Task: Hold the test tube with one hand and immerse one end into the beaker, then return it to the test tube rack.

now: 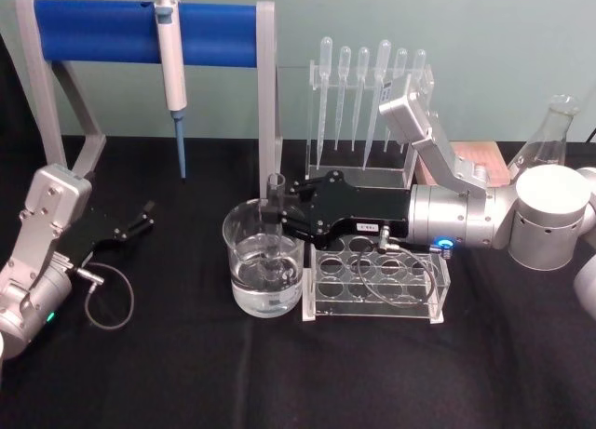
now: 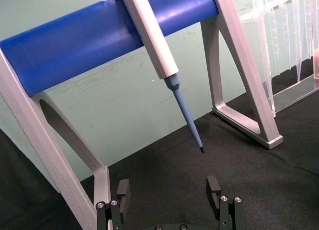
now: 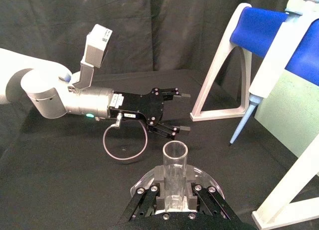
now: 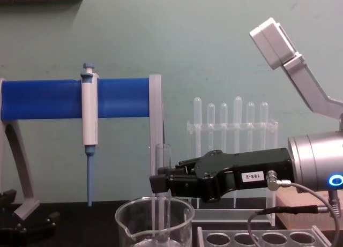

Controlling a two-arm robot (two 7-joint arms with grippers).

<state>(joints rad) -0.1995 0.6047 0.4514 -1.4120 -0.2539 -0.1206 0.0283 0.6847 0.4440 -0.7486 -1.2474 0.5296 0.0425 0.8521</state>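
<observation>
Head view: one test tube [image 1: 274,183] stands upright, clamped in the right tool [image 1: 270,215], its lower end dipped in the water of the one beaker [image 1: 238,261] at mid-tabletop. Just beside it is one eight-hole rack [image 1: 374,311]; behind are six pipettes [image 1: 372,85]. The left tool [image 1: 144,217] rests open near the left edge.

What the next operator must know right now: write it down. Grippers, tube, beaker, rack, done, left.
The right gripper is shut on the test tube, holding it upright in the beaker.
The left gripper is open, idle above the black cloth at the left.
The tube's lower end appears to sit in the water.
The test tube rack stands just right of the beaker.
Done: grasp and dip. Left: lift the tube out, seat it in the rack, release.
</observation>
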